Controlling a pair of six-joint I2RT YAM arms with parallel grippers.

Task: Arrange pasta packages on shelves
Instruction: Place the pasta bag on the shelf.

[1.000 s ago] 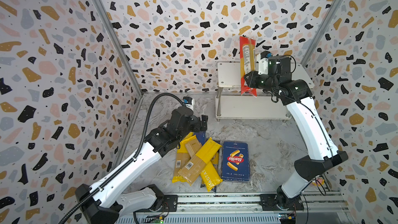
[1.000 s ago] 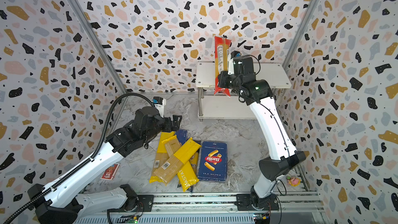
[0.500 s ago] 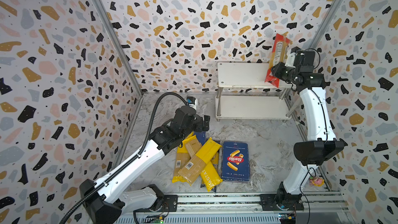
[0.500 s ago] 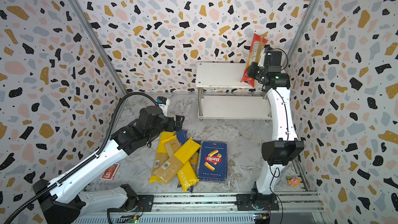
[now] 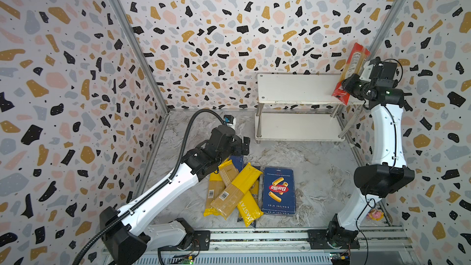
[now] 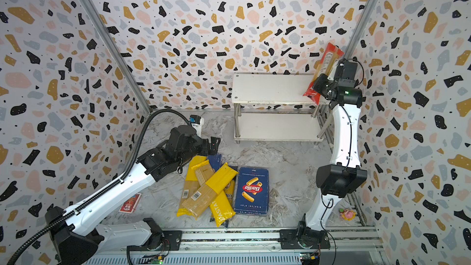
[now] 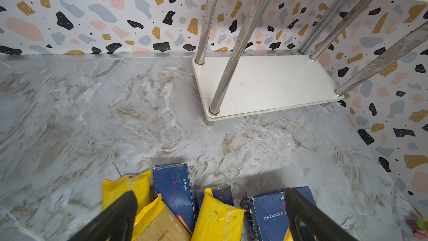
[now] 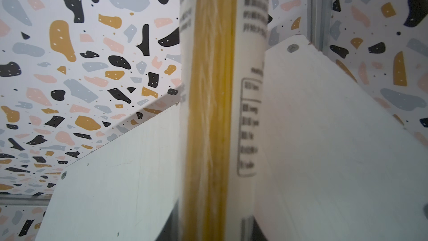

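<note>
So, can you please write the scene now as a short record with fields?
shelves: two boards, no pack lying on them
right jaws: shut on red spaghetti bag, held steeply at the right end of the upper board
left jaws: open, empty, above the yellow bags
unshelved: yellow bags, slim blue box, rigatoni box

Our left arm (image 5: 163,195) stretched low, forward over floor. Left gripper (image 5: 243,146) angled downward, jaws spread wide, nothing between them. Our right arm (image 5: 384,133) reared up high, elbow bent, wrist turned sideways. Right gripper (image 5: 344,88) clamped on red spaghetti bag (image 5: 353,65), gripping near its lower end.
</note>
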